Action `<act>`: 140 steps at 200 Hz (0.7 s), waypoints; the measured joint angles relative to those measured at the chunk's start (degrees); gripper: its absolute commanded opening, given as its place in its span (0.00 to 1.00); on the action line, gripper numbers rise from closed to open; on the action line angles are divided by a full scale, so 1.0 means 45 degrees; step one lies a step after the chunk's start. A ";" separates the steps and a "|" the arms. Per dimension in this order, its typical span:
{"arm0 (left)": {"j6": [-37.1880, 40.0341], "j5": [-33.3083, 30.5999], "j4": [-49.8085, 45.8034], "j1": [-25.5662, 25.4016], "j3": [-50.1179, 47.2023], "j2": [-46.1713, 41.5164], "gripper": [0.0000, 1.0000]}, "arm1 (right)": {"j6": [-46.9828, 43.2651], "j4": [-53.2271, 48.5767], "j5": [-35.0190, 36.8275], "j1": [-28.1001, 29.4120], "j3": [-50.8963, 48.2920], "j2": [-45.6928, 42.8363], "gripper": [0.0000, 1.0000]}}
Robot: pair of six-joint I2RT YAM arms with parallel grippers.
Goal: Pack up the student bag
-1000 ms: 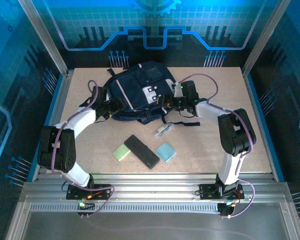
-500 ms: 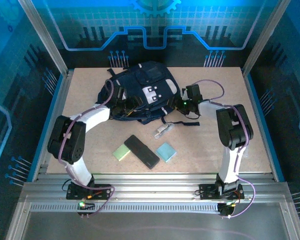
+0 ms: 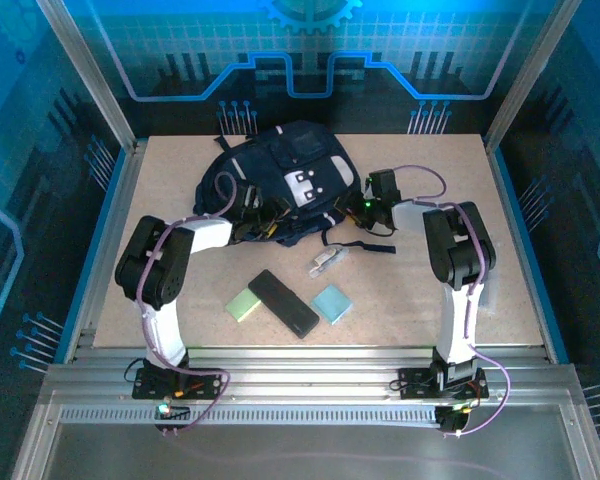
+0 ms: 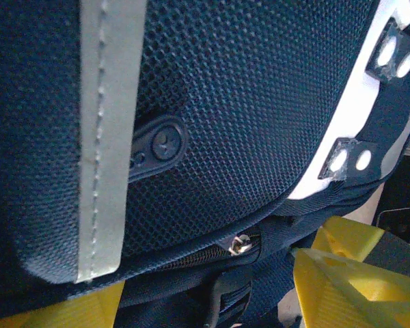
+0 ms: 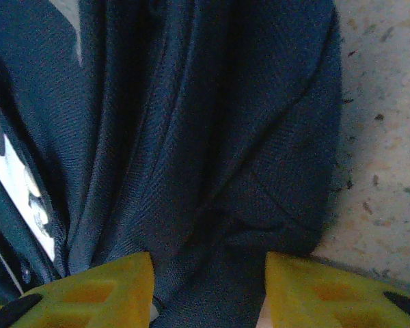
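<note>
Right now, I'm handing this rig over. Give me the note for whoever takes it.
Left hand: open, fingers astride the student bag's edge by the zipper pull.
Right hand: fingers apart with bag fabric between; grip unclear.
Bag lies at the table's far middle.
Done: nothing visibly packed.
To do: black case, green pad, blue pad, small clear item loose in front of the bag.

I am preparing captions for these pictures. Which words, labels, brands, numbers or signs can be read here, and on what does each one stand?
No text can be read.
Student bag, rubber tab: a round embossed mark, too blurred to read.
Student bag, white patch: pale dots only, no letters.
Black case: no print can be made out.
</note>
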 measured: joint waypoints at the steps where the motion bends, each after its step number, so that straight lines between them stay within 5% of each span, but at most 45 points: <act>1: -0.0039 0.0005 0.0024 0.0000 0.0000 0.0010 0.62 | -0.0015 0.0005 0.0010 0.0000 0.0000 0.0000 0.39; 140: -0.1443 0.0767 0.1515 -0.0408 0.1200 0.1520 0.52 | -0.0296 -0.0549 0.0903 0.0243 0.0510 0.0219 0.31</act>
